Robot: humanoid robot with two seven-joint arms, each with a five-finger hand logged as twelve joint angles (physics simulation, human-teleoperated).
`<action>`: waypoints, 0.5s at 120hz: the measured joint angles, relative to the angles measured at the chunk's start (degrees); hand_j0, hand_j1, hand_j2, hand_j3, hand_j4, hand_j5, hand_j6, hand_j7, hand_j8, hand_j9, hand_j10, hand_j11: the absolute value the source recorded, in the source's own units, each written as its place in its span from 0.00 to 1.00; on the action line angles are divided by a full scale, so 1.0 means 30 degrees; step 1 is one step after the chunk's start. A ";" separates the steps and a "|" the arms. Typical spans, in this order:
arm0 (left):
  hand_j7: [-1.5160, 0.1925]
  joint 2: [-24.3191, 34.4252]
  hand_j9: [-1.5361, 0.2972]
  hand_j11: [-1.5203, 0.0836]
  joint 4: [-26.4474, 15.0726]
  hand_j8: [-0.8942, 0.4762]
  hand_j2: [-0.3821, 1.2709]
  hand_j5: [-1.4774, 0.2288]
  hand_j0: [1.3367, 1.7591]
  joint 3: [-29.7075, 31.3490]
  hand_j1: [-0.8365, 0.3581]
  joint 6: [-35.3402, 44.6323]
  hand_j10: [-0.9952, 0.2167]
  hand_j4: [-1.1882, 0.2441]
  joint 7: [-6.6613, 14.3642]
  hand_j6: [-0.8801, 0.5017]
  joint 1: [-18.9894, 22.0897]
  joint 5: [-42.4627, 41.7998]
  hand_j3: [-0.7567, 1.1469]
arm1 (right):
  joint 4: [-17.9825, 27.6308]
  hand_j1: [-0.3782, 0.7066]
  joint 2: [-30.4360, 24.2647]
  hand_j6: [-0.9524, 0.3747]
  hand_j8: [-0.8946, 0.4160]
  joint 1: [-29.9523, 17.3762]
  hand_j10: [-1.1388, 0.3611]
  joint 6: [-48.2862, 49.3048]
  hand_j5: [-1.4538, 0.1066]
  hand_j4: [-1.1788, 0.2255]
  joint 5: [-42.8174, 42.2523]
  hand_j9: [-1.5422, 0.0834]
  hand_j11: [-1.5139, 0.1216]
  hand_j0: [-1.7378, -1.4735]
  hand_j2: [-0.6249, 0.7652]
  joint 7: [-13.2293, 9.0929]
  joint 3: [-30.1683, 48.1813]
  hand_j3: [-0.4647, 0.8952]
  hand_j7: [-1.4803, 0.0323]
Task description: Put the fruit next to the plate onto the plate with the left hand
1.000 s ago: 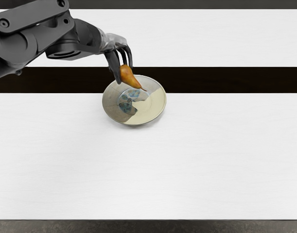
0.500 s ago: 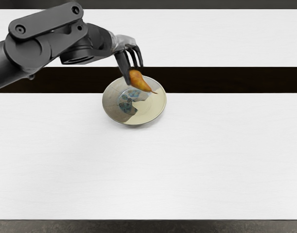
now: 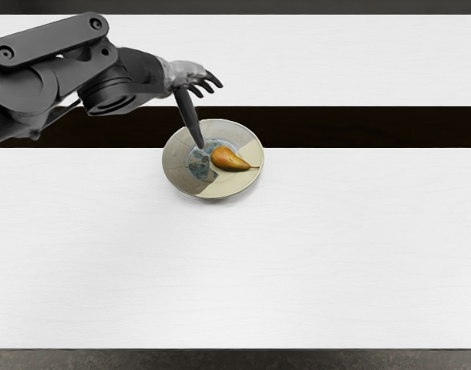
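Pear (image 3: 231, 159) lies on its side inside the plate (image 3: 172, 163), and we see its rounded end towards the middle of the dish and its thin stem pointing right; it is orange-brown and rests a little right of the plate's centre, beside the blue-grey pattern there; the plate sits on the white worktop (image 3: 297, 254), its far rim showing against a dark band (image 3: 374, 127); above the plate's upper left rim hangs the left robot hand (image 3: 190, 81), whose dark arm (image 3: 58, 65) comes in from the left; we find its fingers (image 3: 210, 79) spread and loose, closed on nothing; one long digit (image 3: 193, 123) points down towards the plate, its tip near the pear's rounded end, though we cannot tell whether it touches the fruit or the dish.
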 joint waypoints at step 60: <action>0.83 0.6117 0.79 0.89 -0.5664 0.60 0.24 0.81 0.76 -0.2039 0.92 -0.0169 0.76 0.78 0.0299 0.58 0.4418 -1.2227 0.40 | 0.0306 0.06 0.0000 0.69 0.66 0.0000 0.74 0.0000 0.90 0.82 0.0014 0.92 0.90 0.30 0.44 -0.0023 0.0002 0.34 0.95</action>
